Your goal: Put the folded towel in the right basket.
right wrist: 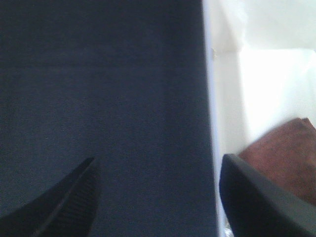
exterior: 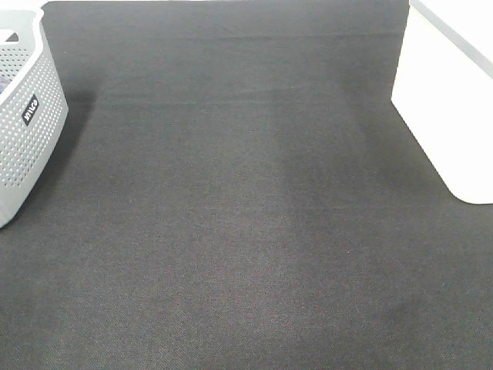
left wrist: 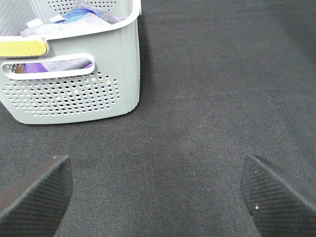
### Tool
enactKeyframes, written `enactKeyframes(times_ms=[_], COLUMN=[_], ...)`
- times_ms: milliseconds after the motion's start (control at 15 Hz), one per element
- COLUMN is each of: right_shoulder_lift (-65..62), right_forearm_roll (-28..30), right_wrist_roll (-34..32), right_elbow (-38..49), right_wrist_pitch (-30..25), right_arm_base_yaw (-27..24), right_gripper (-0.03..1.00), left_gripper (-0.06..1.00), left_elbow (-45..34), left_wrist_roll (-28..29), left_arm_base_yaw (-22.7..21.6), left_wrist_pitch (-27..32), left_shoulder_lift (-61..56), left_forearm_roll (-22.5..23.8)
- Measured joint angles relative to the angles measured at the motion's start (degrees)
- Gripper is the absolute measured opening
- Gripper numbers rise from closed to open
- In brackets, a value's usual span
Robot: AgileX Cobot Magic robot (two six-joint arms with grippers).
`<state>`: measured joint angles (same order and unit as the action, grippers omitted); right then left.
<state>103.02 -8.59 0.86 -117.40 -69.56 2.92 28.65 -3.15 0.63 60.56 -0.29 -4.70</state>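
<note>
**Tabletop [exterior: 246, 254] dark, folded towel [right wrist: 284, 158] in right basket [exterior: 447, 100]**

The left fingers [left wrist: 34, 197] stand wide apart, empty, above black woven cloth. The right fingers [right wrist: 261, 202] gape empty too, the rust-brown towel just past them inside the white basket. A grey perforated basket [exterior: 27, 131] holds cloths [left wrist: 91, 12]; white lettering on its black label [exterior: 29, 109] is too small to read.

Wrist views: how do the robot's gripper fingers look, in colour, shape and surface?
The left gripper has two black, wedge-shaped fingers with a fine ribbed surface. The right gripper looks alike, though blurred. No cables, markings or arms show.
</note>
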Motion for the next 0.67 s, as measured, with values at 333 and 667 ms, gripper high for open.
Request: enactKeyframes(times_ms=[333,667], right_shoulder_lift=[-13.81,-32.14], right_forearm_roll=[2.52,4.70], right_wrist_roll=[-1.89,-1.95], right_elbow=[12.49,38.04], right_wrist_pitch=[0.06,0.00], right_arm_base_yaw=[3.61,3.61], right_gripper=[0.65,0.65], left_gripper=[0.88,0.88], left_elbow=[0.00,0.00], left_wrist_roll=[0.00,0.00], left_arm_base_yaw=[0.00,0.00], left_wrist_pitch=[0.00,0.00], left_shoulder_lift=[0.00,0.00], left_forearm_roll=[0.00,0.00])
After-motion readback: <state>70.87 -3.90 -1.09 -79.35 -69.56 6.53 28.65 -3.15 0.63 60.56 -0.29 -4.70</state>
